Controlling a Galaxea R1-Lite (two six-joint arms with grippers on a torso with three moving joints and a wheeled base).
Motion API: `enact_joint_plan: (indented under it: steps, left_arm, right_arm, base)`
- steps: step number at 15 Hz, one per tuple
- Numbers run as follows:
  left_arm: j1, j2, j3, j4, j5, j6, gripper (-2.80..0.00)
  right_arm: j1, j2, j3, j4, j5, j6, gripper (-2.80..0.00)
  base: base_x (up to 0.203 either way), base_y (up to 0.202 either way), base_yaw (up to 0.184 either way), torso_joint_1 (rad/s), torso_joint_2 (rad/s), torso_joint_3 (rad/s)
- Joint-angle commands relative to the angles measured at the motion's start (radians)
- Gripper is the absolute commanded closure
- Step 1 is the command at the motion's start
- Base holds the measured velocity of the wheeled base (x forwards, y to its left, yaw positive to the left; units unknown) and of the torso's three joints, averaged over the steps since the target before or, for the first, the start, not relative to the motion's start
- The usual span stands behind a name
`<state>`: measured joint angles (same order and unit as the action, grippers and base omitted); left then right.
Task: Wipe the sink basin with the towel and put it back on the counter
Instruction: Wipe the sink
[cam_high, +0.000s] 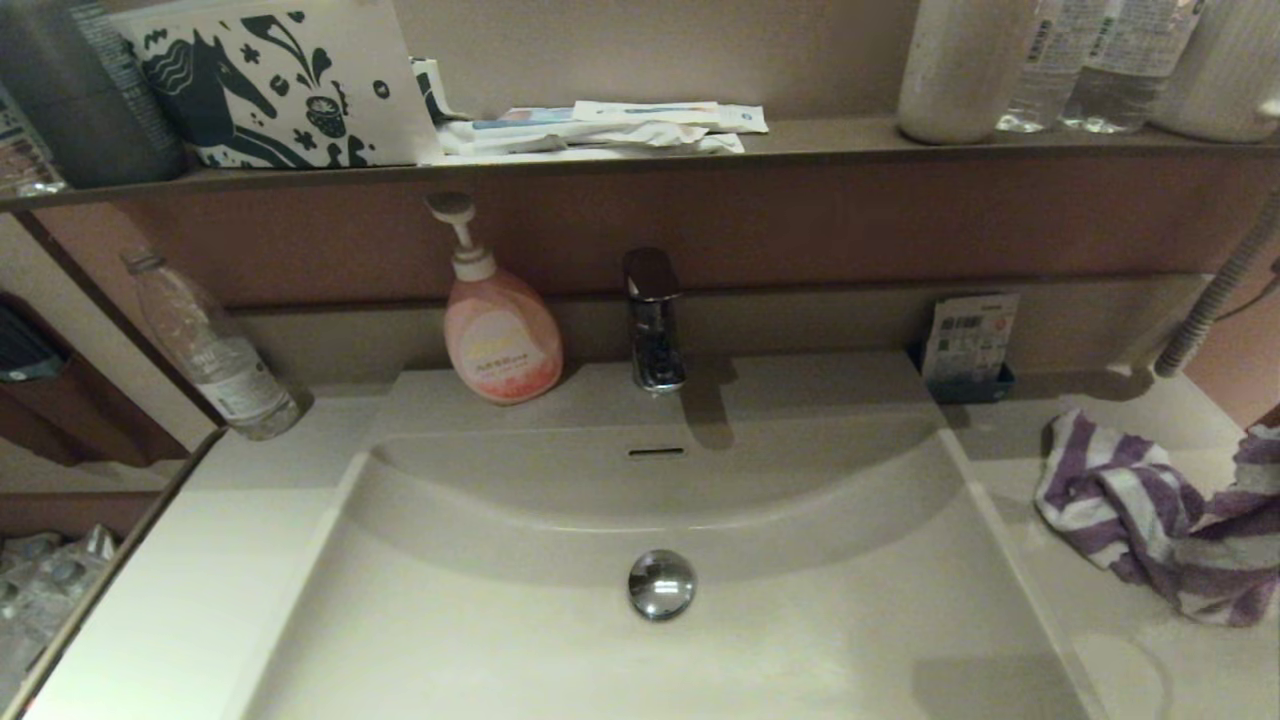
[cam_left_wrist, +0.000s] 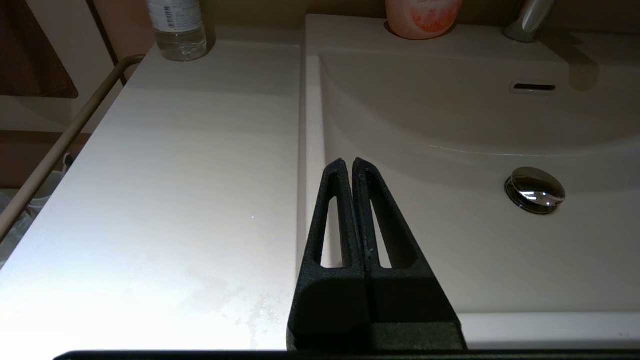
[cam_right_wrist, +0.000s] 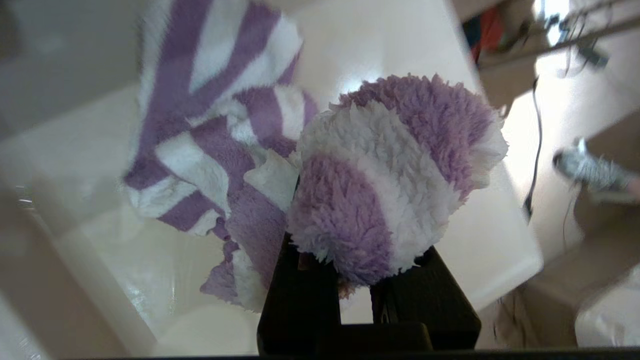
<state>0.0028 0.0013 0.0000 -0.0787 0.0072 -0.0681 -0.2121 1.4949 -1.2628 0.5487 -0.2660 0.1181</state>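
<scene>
While the towel (cam_high: 1150, 510) sits bunched on the counter (cam_high: 1100, 640) at about 3 o'clock from the drain plug (cam_high: 661, 583), you already have a fold of it in the right gripper (cam_right_wrist: 350, 260). The right wrist view shows the fingers pinching a fluffy purple-and-white wad, with the rest of the cloth trailing away from the fingertips. In the head view the heap runs roughly from 10 to 4 o'clock, and its far end leaves the picture at the right edge, so you can't see the gripper itself there.

The relation that matters: the sink basin (cam_high: 500, 600) lies at 9 o'clock from the towel, just past the raised rim between counter and bowl. My read is that the next move is to open the right gripper and let go of the towel on the counter. If you carry it to the basin later, lift enough that the trailing part clears the rim, or it may drag and pull out of the pinch.

The right arm is clearly the nearer one and is the one working. The left gripper (cam_left_wrist: 350, 165) is parked on the opposite side, above the basin's left rim, fingers pressed together with nothing between them, pointing toward 12 o'clock, with the soap bottle (cam_high: 500, 330) and faucet (cam_high: 652, 320) beyond.

Watch the small card holder (cam_high: 968, 345) at about 11 o'clock from the towel; it stands near the cloth's back edge. Wiping looks not yet begun.
</scene>
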Motion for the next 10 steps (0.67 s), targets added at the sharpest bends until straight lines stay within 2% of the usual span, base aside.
enact_joint_plan:
  steps: [1,4,6,7,10]
  left_arm:
    - [0.000,0.000,0.000,-0.001,0.000,-0.001,0.00]
    - [0.000,0.000,0.000,-0.001,0.000,-0.001,0.00]
    - [0.000,0.000,0.000,-0.001,0.000,-0.001,0.00]
    - [0.000,0.000,0.000,-0.001,0.000,-0.001,0.00]
    - [0.000,0.000,0.000,-0.001,0.000,-0.001,0.00]
  right_arm:
    - [0.002,0.086,-0.003,0.006,-0.001,0.010,0.00]
    - [0.007,0.157,-0.023,0.002,0.010,0.083,0.00]
    - [0.013,0.163,-0.031,0.000,0.022,0.087,0.00]
    - [0.013,0.160,-0.033,0.002,0.022,0.087,-2.80]
    - [0.010,0.113,-0.034,0.015,0.017,0.086,-2.80]
  base:
    - [0.000,0.000,0.000,0.000,0.00,0.000]
    - [0.000,0.000,0.000,0.000,0.00,0.000]
    - [0.000,0.000,0.000,0.000,0.00,0.000]
    - [0.000,0.000,0.000,0.000,0.00,0.000]
    - [0.000,0.000,0.000,0.000,0.00,0.000]
